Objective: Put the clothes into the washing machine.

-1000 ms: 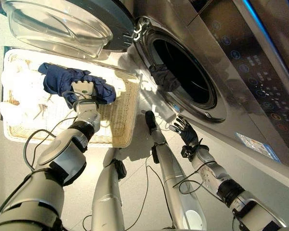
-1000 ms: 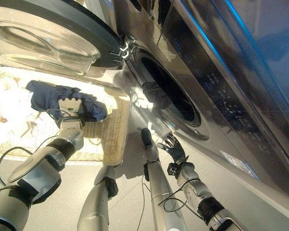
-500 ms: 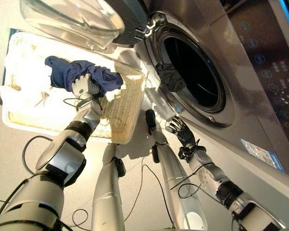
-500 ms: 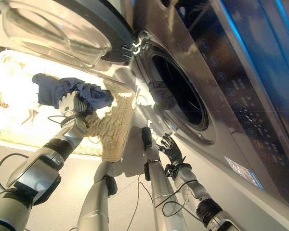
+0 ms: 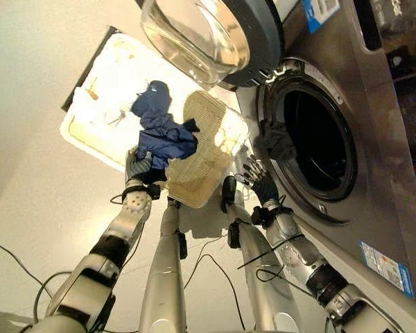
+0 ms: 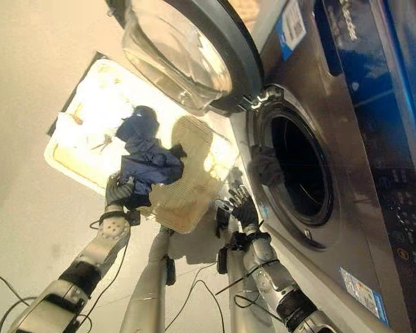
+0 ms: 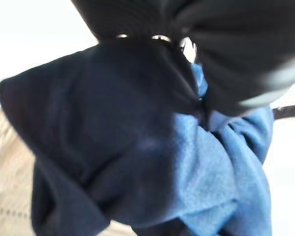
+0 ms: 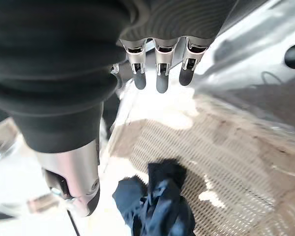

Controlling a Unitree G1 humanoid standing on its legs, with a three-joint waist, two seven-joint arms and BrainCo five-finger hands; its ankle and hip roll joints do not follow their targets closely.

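The left hand is clenched on the blue garment, lifted above the wicker basket. The right hand hangs released near the washing machine opening, where dark cloth drapes over the rim. This looks like the carry step; next the garment must swing right into the drum

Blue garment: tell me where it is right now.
In the eye views the blue garment hangs bunched in the left hand, lifted over the wicker basket, left of the washing machine's open drum.
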